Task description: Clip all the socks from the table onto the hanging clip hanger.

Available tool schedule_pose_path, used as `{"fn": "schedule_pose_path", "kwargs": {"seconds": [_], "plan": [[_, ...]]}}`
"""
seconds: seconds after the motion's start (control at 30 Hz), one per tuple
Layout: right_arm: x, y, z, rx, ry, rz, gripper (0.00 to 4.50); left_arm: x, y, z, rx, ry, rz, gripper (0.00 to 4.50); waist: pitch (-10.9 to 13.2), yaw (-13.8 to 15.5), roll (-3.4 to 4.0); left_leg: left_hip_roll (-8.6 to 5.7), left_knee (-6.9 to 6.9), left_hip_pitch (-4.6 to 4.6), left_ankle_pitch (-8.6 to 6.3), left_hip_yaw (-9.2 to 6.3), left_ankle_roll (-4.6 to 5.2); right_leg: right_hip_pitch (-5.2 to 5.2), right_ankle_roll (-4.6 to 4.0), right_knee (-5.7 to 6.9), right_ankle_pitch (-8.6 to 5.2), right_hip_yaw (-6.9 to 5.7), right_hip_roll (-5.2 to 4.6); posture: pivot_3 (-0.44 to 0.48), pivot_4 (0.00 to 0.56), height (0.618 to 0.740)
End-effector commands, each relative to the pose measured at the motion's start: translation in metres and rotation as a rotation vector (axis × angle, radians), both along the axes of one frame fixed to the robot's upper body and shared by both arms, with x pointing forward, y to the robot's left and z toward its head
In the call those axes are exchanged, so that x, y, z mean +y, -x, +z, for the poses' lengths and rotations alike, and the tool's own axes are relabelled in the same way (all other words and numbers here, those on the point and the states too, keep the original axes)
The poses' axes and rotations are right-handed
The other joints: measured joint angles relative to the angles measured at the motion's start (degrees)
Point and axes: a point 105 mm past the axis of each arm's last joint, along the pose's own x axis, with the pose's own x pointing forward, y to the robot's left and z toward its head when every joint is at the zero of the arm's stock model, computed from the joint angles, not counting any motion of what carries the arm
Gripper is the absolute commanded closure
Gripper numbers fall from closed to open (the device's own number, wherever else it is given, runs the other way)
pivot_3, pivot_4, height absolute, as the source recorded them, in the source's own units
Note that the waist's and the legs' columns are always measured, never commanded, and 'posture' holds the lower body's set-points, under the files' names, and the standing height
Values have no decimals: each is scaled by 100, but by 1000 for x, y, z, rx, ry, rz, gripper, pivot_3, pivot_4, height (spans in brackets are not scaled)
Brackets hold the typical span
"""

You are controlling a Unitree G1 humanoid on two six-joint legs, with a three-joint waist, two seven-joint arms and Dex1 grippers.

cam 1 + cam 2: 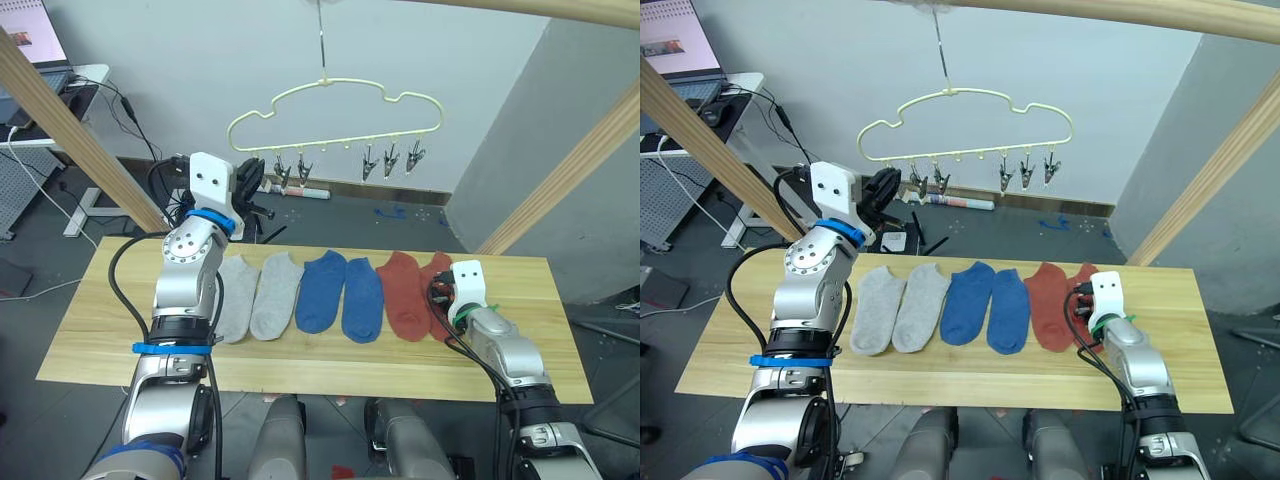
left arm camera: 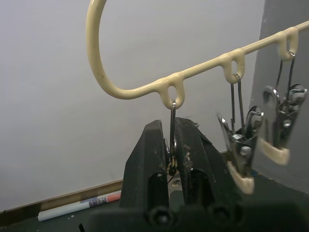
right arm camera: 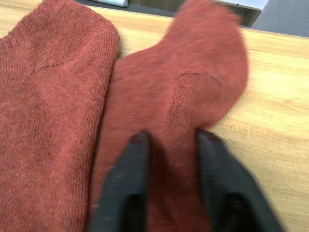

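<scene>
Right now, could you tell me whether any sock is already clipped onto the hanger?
No, none. The clip hanger hangs bare, and all six socks lie flat on the table.

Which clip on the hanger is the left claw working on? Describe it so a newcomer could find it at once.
Start at the pale-yellow wire clip hanger hanging above the light wooden table. Along its bottom bar hang small dark metal clips. The one meant is the endmost clip on the robot's left, alone in being pinched between the left claw's black fingers.
</scene>
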Motion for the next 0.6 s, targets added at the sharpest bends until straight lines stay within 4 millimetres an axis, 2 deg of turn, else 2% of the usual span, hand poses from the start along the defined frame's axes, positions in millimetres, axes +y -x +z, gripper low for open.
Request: {"fn": "schedule_pose_path", "kwargs": {"seconds": [0.03, 0.17, 0.23, 0.37, 0.5, 0.6], "plan": [[-18, 13, -16, 74, -1, -48, 4482, 5, 3, 8, -30, -6, 16, 4500, 0, 1, 0, 0, 0, 0, 0, 0, 0, 1, 0, 0, 0, 0, 0, 174, 303, 740], [-18, 11, 3, -4, 52, 26, 4482, 5, 3, 5, 12, 53, 0, 4500, 0, 3, 0, 0, 0, 0, 0, 0, 0, 1, 1, 0, 1, 0, 0, 177, 302, 740], [-9, 11, 25, -86, 107, 148, 4482, 8, 2, 3, 81, 177, -33, 4500, 3, 1, 4, -1, 0, -1, 0, 0, 0, 1, 1, -2, 1, 1, 0, 177, 302, 740], [34, 24, 71, -186, 33, 430, 4482, 6, 9, -2, 335, 547, -251, 4500, 13, -79, 9, 2, 1, 0, 0, 3, 0, -3, 4, 2, 1, 5, 2, 175, 302, 740], [74, 40, 94, -168, -101, 581, 4482, 9, 23, 6, 453, 709, -407, 4500, 14, -158, 9, 14, 0, 7, 0, -15, 1, -1, 5, 9, 0, -7, 14, 172, 299, 740], [107, 44, 112, -166, -235, 627, 4482, 8, 31, 14, 494, 777, -482, 4500, 15, -149, 8, 12, 0, 3, 0, -19, 0, -1, 5, 8, -1, -11, 12, 172, 296, 740]]}}
